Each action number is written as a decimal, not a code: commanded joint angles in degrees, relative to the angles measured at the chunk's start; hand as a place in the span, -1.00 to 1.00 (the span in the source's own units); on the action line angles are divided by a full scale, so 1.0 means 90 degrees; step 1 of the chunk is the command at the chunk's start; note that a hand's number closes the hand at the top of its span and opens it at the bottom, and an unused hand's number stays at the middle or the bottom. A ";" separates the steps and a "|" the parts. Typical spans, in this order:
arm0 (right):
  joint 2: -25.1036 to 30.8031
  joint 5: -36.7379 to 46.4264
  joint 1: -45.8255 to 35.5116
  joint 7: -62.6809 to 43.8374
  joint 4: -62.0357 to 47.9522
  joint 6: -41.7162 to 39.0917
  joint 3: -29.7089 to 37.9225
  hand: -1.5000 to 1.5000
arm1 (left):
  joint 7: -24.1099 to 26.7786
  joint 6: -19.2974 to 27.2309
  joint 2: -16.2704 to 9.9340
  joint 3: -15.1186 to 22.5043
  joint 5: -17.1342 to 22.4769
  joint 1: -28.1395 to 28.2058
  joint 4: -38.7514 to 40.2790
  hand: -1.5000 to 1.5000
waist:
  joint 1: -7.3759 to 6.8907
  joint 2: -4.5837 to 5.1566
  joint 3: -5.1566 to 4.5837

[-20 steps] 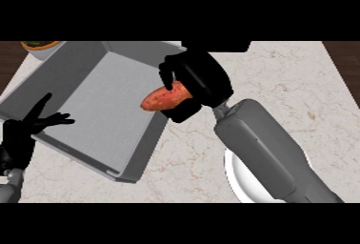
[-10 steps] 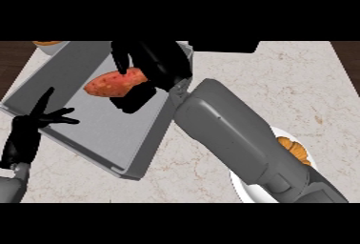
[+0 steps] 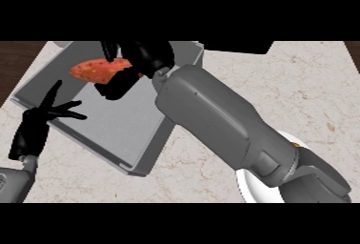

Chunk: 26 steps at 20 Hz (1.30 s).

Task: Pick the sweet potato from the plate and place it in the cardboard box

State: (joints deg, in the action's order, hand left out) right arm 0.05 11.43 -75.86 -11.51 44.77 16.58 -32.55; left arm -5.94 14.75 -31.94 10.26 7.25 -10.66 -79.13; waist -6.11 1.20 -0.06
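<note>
We note the worktop (image 3: 281,86) first: pale marbled stone filling most of the head view, with a strip of dark wood (image 3: 17,55) along the upper left corner beyond its edge. On its left half lies the cardboard box (image 3: 105,124), grey inside, set at an angle to the worktop's edges, its near corner pointing toward the lower middle. Our right forearm (image 3: 225,128) crosses the view from lower right to upper middle, over the box's right wall. At lower right, partly hidden beneath that forearm, a white plate (image 3: 256,188) rests on the worktop; a small orange bit shows at the forearm's edge there, which we cannot identify. Our right hand (image 3: 144,57) is over the box's far part, fingers curled round the sweet potato (image 3: 98,71), which is orange-red and held above the box interior, not resting on its floor as far as we can tell. Our left hand (image 3: 42,124) shows at the left edge, fingers spread and straight, over the box's near-left wall, holding nothing.
</note>
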 commanded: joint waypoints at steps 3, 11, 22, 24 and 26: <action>-0.0006 -0.0538 -0.0513 -0.0183 -0.0830 0.0383 -0.0572 1.00 | 0.0187 0.0188 -0.0059 0.0165 -0.0522 -0.0025 0.0221 0.00 | -0.0320 0.0096 -0.0031; -0.0006 -0.1476 -0.0234 -0.0383 -0.1290 0.0459 -0.0756 -1.00 | -0.0072 0.0050 -0.0034 0.0213 -0.0480 -0.0547 0.0219 0.00 | -0.0452 0.0201 -0.0027; -0.0006 -0.2313 -0.0219 0.0710 -0.1098 0.1651 -0.0711 -1.00 | -0.0024 0.0176 -0.0026 0.0195 -0.0609 -0.0425 0.0276 0.00 | -0.0424 0.0161 -0.0018; -0.0006 -0.2582 -0.0142 0.1010 -0.0955 0.1979 -0.0517 -1.00 | -0.0211 0.0251 0.0000 0.0242 -0.0651 -0.0332 -0.0024 0.00 | -0.0370 0.0105 -0.0004; -0.0006 -0.2797 -0.0128 0.1427 -0.1027 0.2083 -0.0209 -1.00 | -0.0229 0.0241 0.0088 0.0229 -0.0629 -0.0375 0.0103 0.00 | -0.0297 0.0182 -0.0005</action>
State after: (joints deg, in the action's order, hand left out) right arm 0.00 -10.41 -77.57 -3.56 35.26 31.98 -37.31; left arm -6.13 16.87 -32.71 11.34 1.60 -16.02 -82.68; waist -9.84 2.13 0.69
